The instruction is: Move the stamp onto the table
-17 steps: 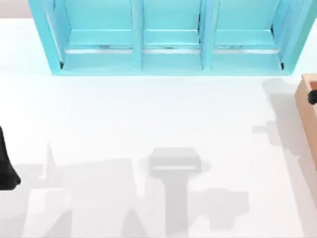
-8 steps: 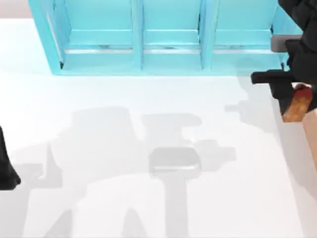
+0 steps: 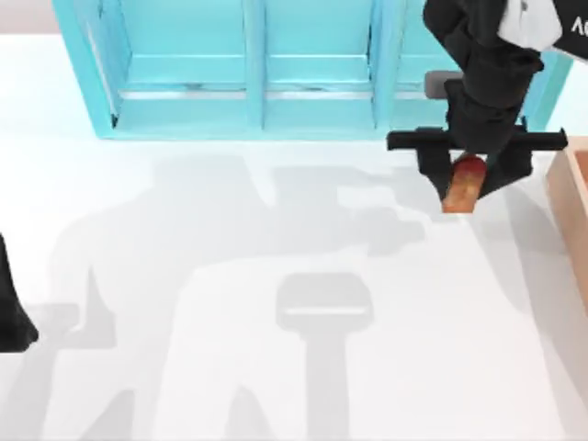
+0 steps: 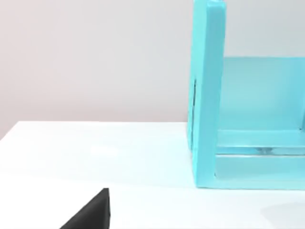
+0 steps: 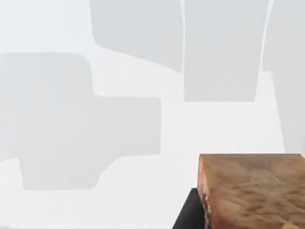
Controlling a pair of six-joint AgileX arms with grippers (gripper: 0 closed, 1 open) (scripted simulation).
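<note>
Brown-orange wood with a red end marks the stamp (image 3: 464, 184), now clamped in the right gripper (image 3: 467, 176) at about two o'clock in the top view, just in front of the turquoise shelf (image 3: 312, 110). Half a second ago the same gripper held it farther toward three o'clock, over the edge of the tan box (image 3: 574, 207); a second ago the arm was barely in the picture. So the stamp has been carried clear of the box and now hangs over bare table (image 3: 276, 230), with its shadow falling well apart from it, which I judge to mean it is still up in the air. What remains, by my reading, is the lowering and the release; the risk is letting go too high, so that the stamp tips or rolls. The left arm (image 3: 11, 308) stays parked at nine o'clock, its fingers not plain enough to judge. The right wrist view gives what the top view cannot: the stamp's grained wooden face (image 5: 252, 191) close up, with white table and soft shadows beneath and nothing in the way. The left wrist view offers only the shelf's end wall (image 4: 207, 95) standing on the table.
</note>
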